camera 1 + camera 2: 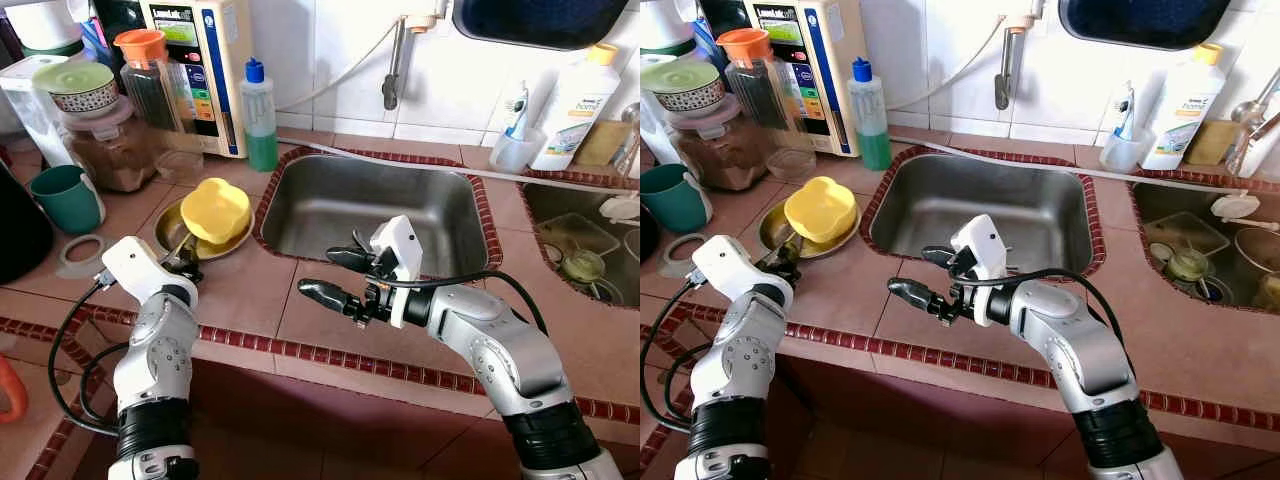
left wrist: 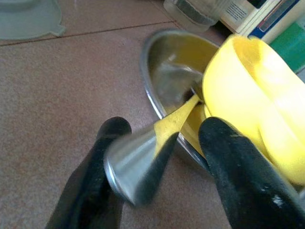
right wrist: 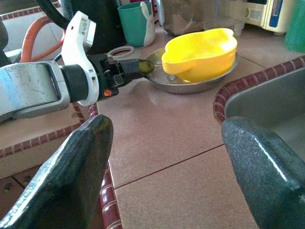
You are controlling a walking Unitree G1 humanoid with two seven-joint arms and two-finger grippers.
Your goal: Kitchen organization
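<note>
The metal spoon is the thing to be grasped: its broad, polished handle end lies between the two black fingers of the left gripper, which stand open around it, while its far end runs into the steel dish. That dish, shallow, round and shiny, sits near the worktop's front edge, just left of the sink, and carries a yellow plastic bowl, smooth, thick-walled and lobed, resting tilted on the dish's rim.

The step appears to be getting the left gripper around the spoon's handle to grasp it. The next move probably calls for closing the fingers, then a steady pull along the handle's line, since slick metal may slip in the pads and the bowl could tip.

The right gripper hovers over the worktop's front strip before the sink, fingers spread wide, holding nothing.

The worktop is matte reddish-brown tile edged with glossy dark-red trim. Toward its back left corner stand a teal mug, a jar of brown powder and a green soap bottle.
</note>
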